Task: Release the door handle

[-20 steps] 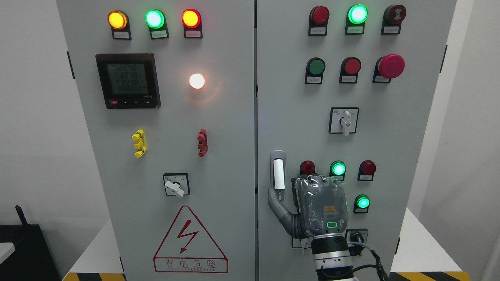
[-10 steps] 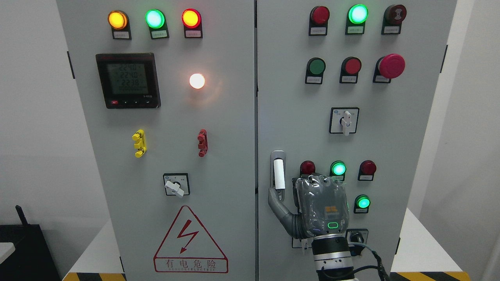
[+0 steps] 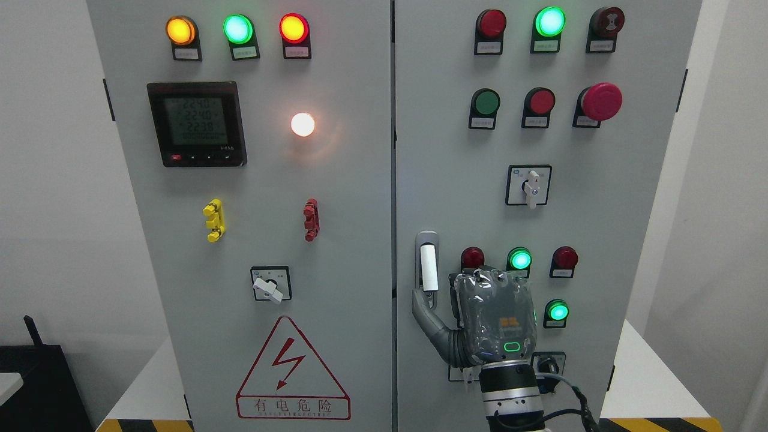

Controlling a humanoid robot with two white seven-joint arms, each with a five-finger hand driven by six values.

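- We see a grey electrical cabinet (image 3: 336, 198) with two doors, and we place everything else by its door handle (image 3: 426, 264), the white bar in a grey recess at the left edge of the right door, below mid height
- The right robot hand (image 3: 489, 318) comes up from the bottom edge, just right of and slightly below the door handle, its back turned toward us
- Its thumb (image 3: 425, 312) reaches out to the left and its tip lies right at the lower end of the door handle; we cannot tell whether it touches
- The other fingers point up against the door to the right of the handle and are not wrapped around it, so the hand looks open and grips nothing
- Right of the door handle, above the knuckles, we see a red lamp (image 3: 472, 258), a lit green lamp (image 3: 519, 259) and another red lamp (image 3: 564, 258)
- Farther up and to the right sits a rotary switch (image 3: 528, 186)
- Left of the door handle, on the other door, a red-outlined warning triangle (image 3: 292, 367) sits low and a digital meter (image 3: 197, 123) sits high
- The left robot hand does not appear
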